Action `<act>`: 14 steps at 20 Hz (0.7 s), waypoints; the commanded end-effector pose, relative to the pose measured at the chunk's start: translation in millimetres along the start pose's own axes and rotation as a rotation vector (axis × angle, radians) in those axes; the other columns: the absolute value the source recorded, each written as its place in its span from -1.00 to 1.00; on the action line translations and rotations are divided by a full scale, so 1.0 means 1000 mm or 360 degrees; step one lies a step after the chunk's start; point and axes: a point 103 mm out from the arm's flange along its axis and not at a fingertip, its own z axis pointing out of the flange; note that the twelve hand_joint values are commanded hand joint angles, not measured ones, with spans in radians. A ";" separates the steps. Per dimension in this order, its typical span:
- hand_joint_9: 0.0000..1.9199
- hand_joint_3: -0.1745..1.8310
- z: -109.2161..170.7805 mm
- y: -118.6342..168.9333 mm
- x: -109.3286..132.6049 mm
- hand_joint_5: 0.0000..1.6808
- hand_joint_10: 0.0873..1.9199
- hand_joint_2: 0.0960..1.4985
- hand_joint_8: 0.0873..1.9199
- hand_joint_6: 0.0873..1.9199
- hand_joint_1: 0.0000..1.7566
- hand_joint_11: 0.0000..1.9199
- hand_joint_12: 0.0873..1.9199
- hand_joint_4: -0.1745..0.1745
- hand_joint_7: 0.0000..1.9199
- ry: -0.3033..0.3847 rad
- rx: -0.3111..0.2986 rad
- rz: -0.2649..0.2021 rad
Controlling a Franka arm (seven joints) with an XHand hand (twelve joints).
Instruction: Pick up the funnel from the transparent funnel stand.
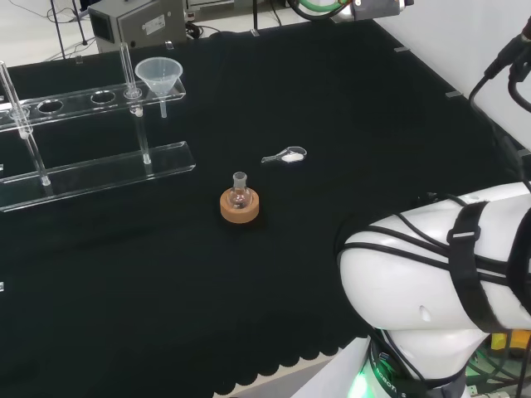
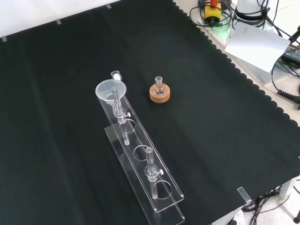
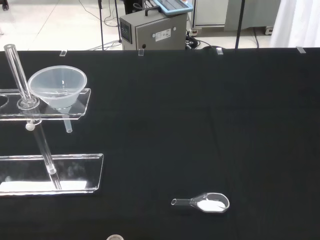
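Head view: nearest the cam was the arm's white link (image 1: pixel 431 282) w/ black cables, bottom right. Beyond it, on the black cloth (image 1: pixel 332 99), a small flask (image 1: pixel 240 192) stood upright in a cork ring (image 1: pixel 239 206) near centre. Just past that, to the right, lay a clear scoop (image 1: pixel 286 155) w/ white powder in its bowl. The funnel (image 1: pixel 158 76) sat upright in the end hole of the clear stand (image 1: pixel 91 170), upper left, stem hanging below the top shelf; other holes along the shelf looked vacant. Front view: the stand ran diagonally from bottom centre up toward mid-left, nearest end at the bottom edge. The funnel (image 2: pixel 110 90) sat at its far end, mouth up, touching the shelf. The flask (image 2: pixel 160 86) in its ring (image 2: pixel 160 94) stood just right of the funnel, apart from the stand (image 2: pixel 154 192). A small bit of the scoop (image 2: pixel 115 74) showed just behind the funnel. Wrist view: the scoop (image 3: pixel 205 203) lay just beyond the flask's rim, powder in the bowl, handle pointing toward the stand. The funnel (image 3: pixel 57 88) rested in the stand's (image 3: pixel 50 172) top shelf beside a clear post, well apart from the scoop. Fingers: cannot tell whether wide, narrow or holding anything.
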 end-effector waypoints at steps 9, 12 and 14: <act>-0.82 -0.49 0.003 0.007 -0.002 -0.69 -0.41 0.65 -0.53 -1.00 -1.00 -0.94 0.39 -0.10 -0.99 -0.0018 -0.0003 0.0015; -0.82 -0.49 0.009 0.015 -0.003 -0.68 -0.41 0.65 -0.53 -1.00 -1.00 -0.94 0.39 -0.10 -0.99 -0.0019 0.0017 0.0029; -0.81 -0.49 0.013 0.022 -0.003 -0.68 -0.41 0.65 -0.53 -1.00 -1.00 -0.94 0.39 -0.10 -0.99 -0.0018 0.0026 0.0041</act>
